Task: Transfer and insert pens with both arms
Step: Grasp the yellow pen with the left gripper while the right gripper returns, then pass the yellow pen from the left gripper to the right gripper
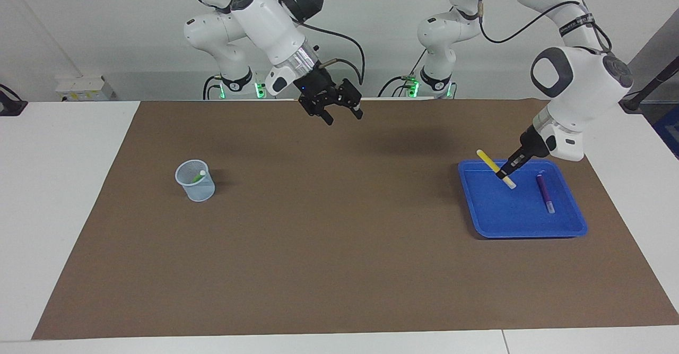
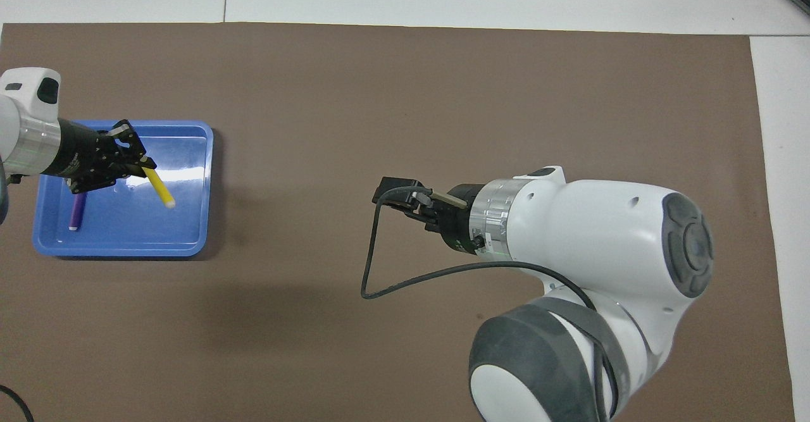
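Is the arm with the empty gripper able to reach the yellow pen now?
Probably yes: the right gripper hangs open over bare mat, and the yellow pen, held up by the left gripper, has its tip sticking out free.

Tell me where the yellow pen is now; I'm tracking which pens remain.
The yellow pen is lifted, tilted, in the left gripper over the blue tray, where the purple pen lies.
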Motion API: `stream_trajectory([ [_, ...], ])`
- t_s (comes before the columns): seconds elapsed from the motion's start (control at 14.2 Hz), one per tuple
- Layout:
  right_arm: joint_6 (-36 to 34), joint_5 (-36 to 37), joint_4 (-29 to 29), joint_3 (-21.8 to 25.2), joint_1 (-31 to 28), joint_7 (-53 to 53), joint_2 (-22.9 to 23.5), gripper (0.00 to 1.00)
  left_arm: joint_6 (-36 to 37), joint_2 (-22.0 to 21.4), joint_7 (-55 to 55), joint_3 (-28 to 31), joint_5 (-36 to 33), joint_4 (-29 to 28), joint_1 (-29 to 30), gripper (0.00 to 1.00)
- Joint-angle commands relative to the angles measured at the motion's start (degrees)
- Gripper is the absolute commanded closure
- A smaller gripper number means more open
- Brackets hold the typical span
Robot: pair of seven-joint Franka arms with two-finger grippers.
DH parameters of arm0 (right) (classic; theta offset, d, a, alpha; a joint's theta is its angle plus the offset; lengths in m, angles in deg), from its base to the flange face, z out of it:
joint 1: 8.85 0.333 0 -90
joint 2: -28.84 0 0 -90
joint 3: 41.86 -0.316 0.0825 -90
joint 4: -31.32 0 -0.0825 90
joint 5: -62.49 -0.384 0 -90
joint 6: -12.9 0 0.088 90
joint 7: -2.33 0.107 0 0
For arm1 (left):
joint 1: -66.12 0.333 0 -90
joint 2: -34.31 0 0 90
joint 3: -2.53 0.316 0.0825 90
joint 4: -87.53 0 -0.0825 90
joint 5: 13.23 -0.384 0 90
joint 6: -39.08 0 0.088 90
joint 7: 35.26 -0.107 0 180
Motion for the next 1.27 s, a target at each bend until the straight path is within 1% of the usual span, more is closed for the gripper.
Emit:
stream_trajectory([
  [0.0, -0.78, -1.86, -0.25, -0.27, -0.69, -2.25, -0.59, 0.0, 1.09, -4.42, 11.86, 0.2, 4.86, -1.08, -2.44, 1.0],
  [0.35, -0.52, -1.86, -0.16, -0.27, -0.52, -1.38, -0.59, 0.0, 1.0, -10.14, 30.68, 0.2, 14.0, -2.14, -5.52, 1.0],
  [0.49, -0.08, -1.86, -0.07, -0.27, -0.52, -1.38, -0.51, 0.0, 0.65, -11.81, 36.74, 0.2, 15.59, -3.1, -7.45, 1.0],
  [0.63, 0.62, -3.17, 1.15, -0.36, 0.27, 1.33, -0.07, 0.0, -0.49, -14.09, 42.37, 0.2, 17.96, -5.9, -9.73, 1.0],
  [0.85, 5.62, -4.41, 1.77, -0.45, 2.2, 4.42, 0.72, 0.0, -5.57, -18.48, 49.76, 0.29, 21.31, -12.4, -13.07, 1.0],
  [0.92, 5.98, -4.33, 2.38, -0.45, 2.47, 5.56, 0.81, 0.0, -7.16, -19.54, 52.91, 0.29, 21.58, -13.99, -14.56, 1.0],
  [1.06, 6.51, -4.32, 4.31, -0.45, 5.1, 9.24, 1.78, 0.0, -9.1, -20.34, 60.03, 0.29, 21.58, -14.71, -16.5, 1.0],
  [1.2, 10.8, -4.32, 5.38, -0.53, 5.81, 12.06, 2.66, 0.0, -11.56, -20.78, 66.45, 0.2, 21.58, -15.15, -18.61, 1.0],
])
